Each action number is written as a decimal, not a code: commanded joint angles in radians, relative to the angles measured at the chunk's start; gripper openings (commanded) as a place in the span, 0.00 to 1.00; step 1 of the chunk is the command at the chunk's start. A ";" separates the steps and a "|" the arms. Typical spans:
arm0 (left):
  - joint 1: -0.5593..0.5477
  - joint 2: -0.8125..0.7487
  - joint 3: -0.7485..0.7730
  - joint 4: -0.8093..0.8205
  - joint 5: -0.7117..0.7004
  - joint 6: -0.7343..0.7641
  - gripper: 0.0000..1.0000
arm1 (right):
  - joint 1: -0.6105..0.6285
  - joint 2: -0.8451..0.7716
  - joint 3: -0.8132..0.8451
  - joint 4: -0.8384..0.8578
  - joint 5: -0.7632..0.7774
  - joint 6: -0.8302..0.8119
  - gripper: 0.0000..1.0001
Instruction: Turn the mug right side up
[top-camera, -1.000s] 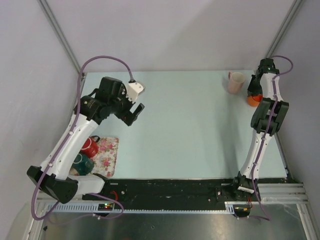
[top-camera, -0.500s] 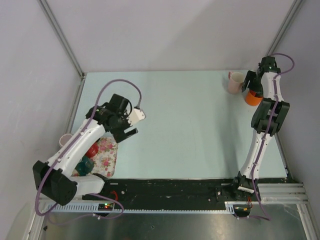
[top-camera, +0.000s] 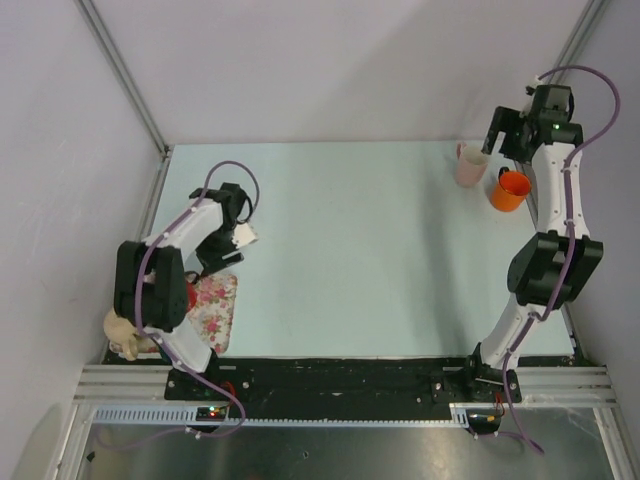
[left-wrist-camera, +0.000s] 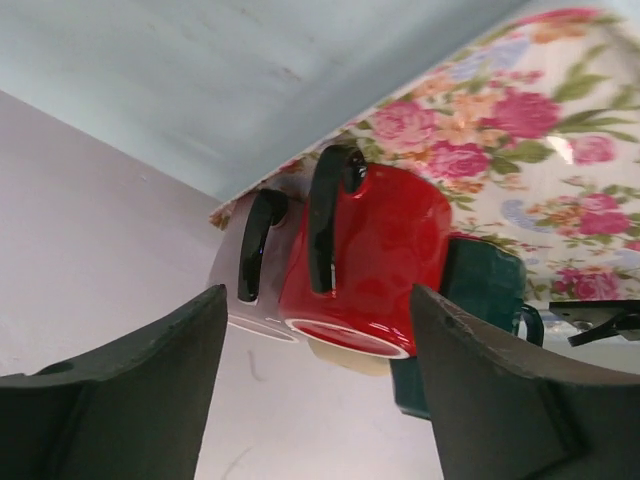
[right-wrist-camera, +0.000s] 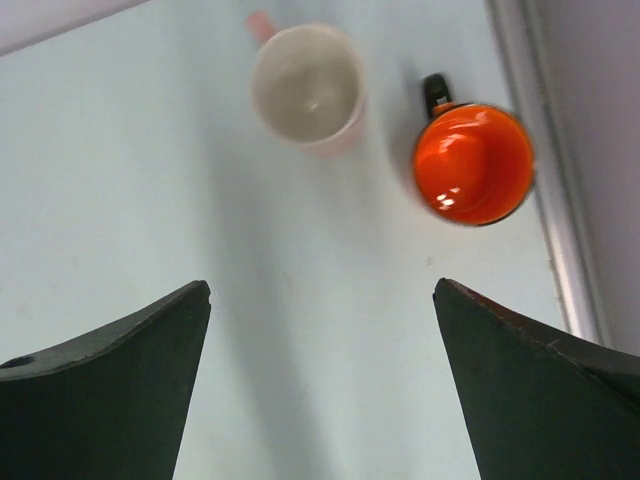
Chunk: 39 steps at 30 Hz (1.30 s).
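Note:
On a floral mat (left-wrist-camera: 560, 150) stands a red mug (left-wrist-camera: 385, 260) with a black handle. The end turned away from the mat is a flat red disc with a white ring, so the mug looks upside down. My left gripper (left-wrist-camera: 318, 295) is open just short of it, one finger on each side, touching nothing. In the top view the left gripper (top-camera: 225, 258) hangs over the mat's (top-camera: 215, 305) far edge and the arm hides the red mug. An orange mug (right-wrist-camera: 473, 163) stands mouth up at the far right. The right gripper (right-wrist-camera: 322, 285) is open above and apart from it.
A pale mug with a black handle (left-wrist-camera: 240, 290) and a teal mug (left-wrist-camera: 485, 300) crowd the red one. A pink mug (top-camera: 470, 163) stands upright beside the orange mug (top-camera: 511, 190). The right gripper (top-camera: 500, 135) is near the back wall. A cream object (top-camera: 122, 332) lies on the table's near left corner.
My right gripper has opened, let go of the orange mug and pulled back toward the far wall. My left arm has folded back to the mat, its jaws narrowing slightly.

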 joint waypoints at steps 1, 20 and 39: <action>0.075 0.065 0.049 -0.040 -0.068 -0.036 0.75 | 0.034 -0.112 -0.147 0.080 -0.068 -0.017 0.99; 0.147 0.196 0.015 -0.052 0.121 -0.122 0.05 | 0.066 -0.184 -0.281 0.088 -0.065 -0.062 0.99; 0.013 -0.121 0.682 -0.213 0.916 -0.284 0.00 | 0.595 -0.525 -0.713 0.926 -0.776 0.327 1.00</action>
